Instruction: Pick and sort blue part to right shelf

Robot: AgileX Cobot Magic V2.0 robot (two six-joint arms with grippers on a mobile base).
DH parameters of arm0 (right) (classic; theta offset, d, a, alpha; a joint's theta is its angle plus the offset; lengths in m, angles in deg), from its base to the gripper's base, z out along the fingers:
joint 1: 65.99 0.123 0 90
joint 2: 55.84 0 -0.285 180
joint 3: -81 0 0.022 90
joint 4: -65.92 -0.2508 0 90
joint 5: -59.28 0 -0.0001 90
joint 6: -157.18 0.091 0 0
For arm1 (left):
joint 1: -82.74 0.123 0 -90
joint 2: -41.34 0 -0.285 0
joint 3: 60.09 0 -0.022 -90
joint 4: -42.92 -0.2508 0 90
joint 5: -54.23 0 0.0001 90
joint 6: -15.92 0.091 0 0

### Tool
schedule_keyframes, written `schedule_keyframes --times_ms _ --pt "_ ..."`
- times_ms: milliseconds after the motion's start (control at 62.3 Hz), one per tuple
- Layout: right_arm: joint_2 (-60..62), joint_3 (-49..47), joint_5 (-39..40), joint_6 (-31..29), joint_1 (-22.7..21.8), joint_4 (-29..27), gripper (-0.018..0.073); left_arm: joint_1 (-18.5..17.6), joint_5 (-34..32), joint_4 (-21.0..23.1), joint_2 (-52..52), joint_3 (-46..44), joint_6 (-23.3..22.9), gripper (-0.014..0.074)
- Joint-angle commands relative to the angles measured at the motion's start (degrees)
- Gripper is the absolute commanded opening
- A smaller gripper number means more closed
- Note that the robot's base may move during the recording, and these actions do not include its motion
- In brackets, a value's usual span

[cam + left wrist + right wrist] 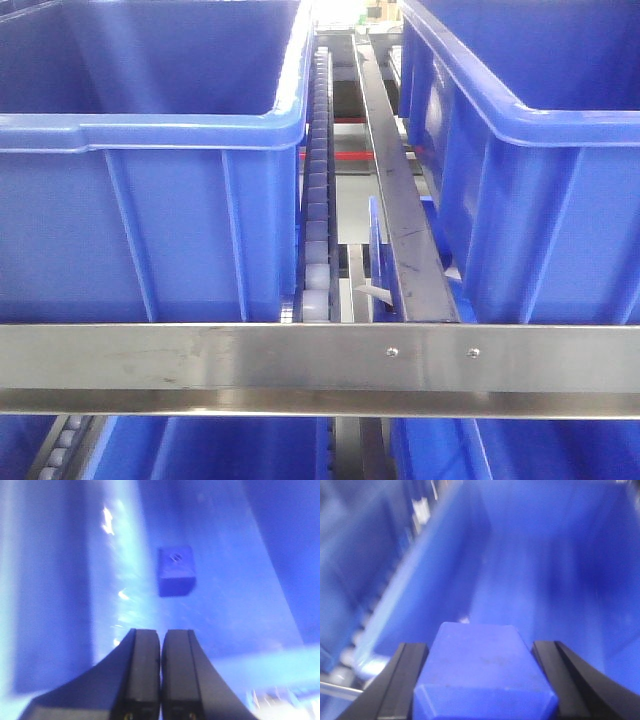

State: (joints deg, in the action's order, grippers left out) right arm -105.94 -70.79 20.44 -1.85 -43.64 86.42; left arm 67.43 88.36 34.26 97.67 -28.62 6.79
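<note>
In the right wrist view we see the right gripper grasping a blue block, which fills the lower middle of the frame. Its two black fingers press against the block's left and right sides. Beyond the block, an open blue bin stretches toward the top of the frame, and the block sits above the bin's near end. At the far left edge a strip of rollers is faintly visible, though blurred.

In the left wrist view the left gripper is clenched, its two dark fingers meeting along a thin seam at the bottom center with nothing between them. Above them, near the middle of the frame, a second small blue block lies on the floor of another blue bin. It is well apart from the fingers.

The front view shows two large blue bins, one at the upper left and one at the right, with a roller track and a metal rail between them. A steel crossbar spans the lower frame.
</note>
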Motion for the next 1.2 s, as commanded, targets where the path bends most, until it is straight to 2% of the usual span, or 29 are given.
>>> schedule_keyframes --times_ms 0,128,321,433,610,963,1123,1187 --pt "-7.6 -7.8 0.1 0.1 -0.3 1.4 0.0155 -0.4 -5.4 -1.4 -4.2 0.1 0.0 0.0123" --pt "-18.3 -16.9 -4.8 0.1 -2.9 0.4 0.0155 -0.4 -5.5 -2.7 -9.1 1.8 0.0 0.0123" --pt "-30.4 -24.2 -6.1 -1.0 -10.9 -1.3 0.0155 -0.4 -5.4 -2.8 -13.7 3.9 0.0 0.0123" --pt "-36.1 -26.2 -5.0 -5.6 -15.7 -5.4 0.0155 -0.4 -4.9 -2.7 -15.3 4.7 0.0 0.0123" --pt "-45.4 -29.4 -3.6 -15.1 -20.4 -11.4 0.0155 -0.4 -4.8 -2.7 -16.3 5.1 0.0 0.0123" --pt "-60.2 -30.0 8.0 -16.4 -21.9 -11.2 0.0155 -0.4 -4.9 -2.1 -16.3 5.1 0.0 0.0123" --pt "-62.9 -30.0 8.6 -16.4 -21.9 -11.2 0.0156 -0.4 -4.9 -1.7 -16.3 5.1 0.0 0.0123" --pt "-63.2 -30.0 8.4 -16.4 -21.9 -11.2 0.0186 -0.4 -4.9 -1.0 -16.3 5.1 0.0 0.0123"
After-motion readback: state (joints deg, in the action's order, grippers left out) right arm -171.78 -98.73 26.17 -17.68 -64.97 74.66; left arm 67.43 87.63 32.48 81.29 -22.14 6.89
